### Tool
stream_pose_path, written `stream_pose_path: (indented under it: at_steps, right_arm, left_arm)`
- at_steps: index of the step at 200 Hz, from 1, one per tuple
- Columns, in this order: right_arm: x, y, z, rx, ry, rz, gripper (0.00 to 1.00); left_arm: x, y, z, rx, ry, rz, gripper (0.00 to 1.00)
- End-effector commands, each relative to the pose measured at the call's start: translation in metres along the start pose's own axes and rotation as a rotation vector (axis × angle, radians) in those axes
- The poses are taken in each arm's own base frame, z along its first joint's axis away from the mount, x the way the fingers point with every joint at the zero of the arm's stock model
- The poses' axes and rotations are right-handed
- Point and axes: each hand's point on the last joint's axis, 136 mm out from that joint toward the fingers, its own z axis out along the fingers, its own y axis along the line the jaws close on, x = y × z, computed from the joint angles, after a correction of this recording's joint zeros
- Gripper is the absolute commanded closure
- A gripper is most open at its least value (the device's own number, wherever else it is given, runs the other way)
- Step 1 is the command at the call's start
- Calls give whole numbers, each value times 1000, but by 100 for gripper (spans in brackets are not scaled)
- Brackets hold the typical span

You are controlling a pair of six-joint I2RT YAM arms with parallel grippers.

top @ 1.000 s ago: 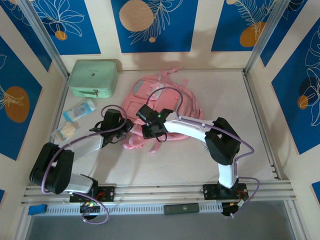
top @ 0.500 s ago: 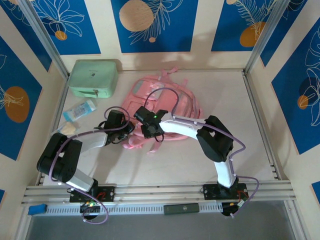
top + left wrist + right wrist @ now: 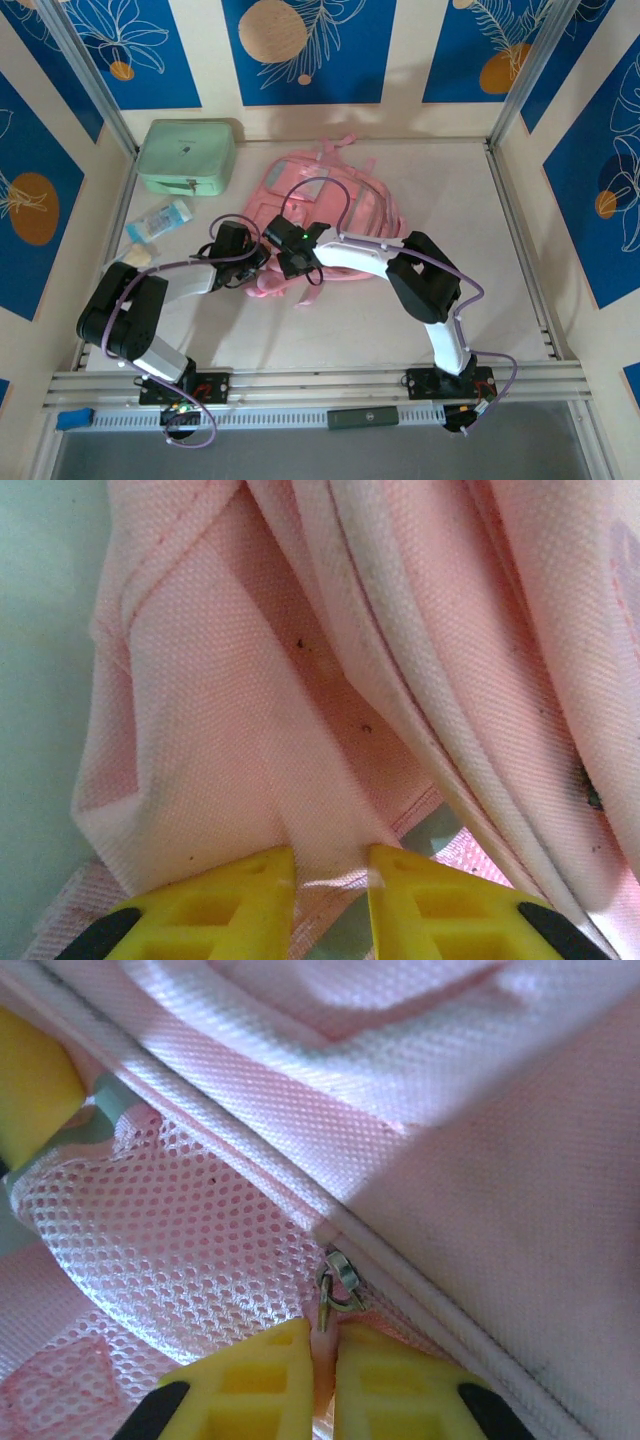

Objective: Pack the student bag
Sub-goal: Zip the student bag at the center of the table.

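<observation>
While the bag (image 3: pixel 335 200) lies flat on the middle of the desk (image 3: pixel 420 330), left jaws stand part open around its fabric edge and right jaws sit shut on the zip pull (image 3: pixel 336 1282); tugged askew, that tab could slip out.

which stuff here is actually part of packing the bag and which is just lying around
In the job: student bag, zip pull pinched by right gripper, left gripper part open around its fabric.
Lying about: mint green case, blue-white packet, pale packet.
</observation>
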Motion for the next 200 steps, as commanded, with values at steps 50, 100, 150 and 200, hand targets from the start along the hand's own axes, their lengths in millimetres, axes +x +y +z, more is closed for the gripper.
stream_pose_path:
  at_steps: [50,100,150,200]
  right_arm:
    - [31,-23,-48,20,69,-38,100]
    - [71,-58,-68,2,143,-3,100]
    - [63,-32,-90,-127,125,22,100]
    - [53,-23,-91,-151,105,29,100]
  left_arm:
    - [-27,38,16,-183,29,-34,68]
    - [-68,47,11,-225,-9,-32,68]
    - [-71,0,-12,-32,16,-11,65]
    - [-40,-44,-67,142,-21,-74,54]
